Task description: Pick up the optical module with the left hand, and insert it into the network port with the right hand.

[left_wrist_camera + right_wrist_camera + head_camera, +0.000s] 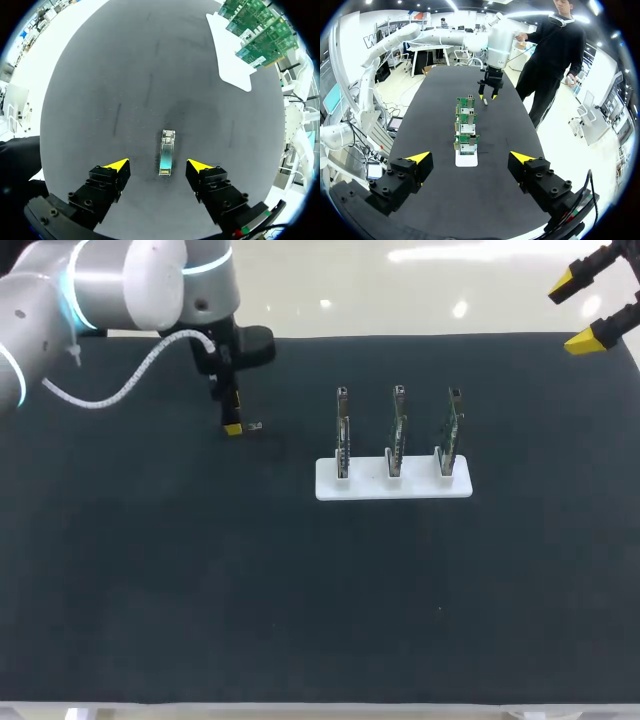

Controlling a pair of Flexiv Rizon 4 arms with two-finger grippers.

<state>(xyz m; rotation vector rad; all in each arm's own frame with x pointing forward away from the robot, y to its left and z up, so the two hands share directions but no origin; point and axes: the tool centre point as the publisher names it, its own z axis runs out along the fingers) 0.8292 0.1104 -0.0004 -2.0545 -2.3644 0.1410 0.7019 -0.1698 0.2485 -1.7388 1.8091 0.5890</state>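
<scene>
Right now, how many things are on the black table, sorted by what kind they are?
Green circuit boards standing upright: 3
White flat plastic stand holding them: 1
Small silvery metal optical module lying flat: 1
Total: 5

Small silvery optical module (pixel 167 152) lies flat on the table (pixel 200 590), left of middle, toward the far edge. Three green circuit boards (pixel 397 435) stand upright in a white holder (pixel 393 487) mid-table, well apart from the module.
</scene>
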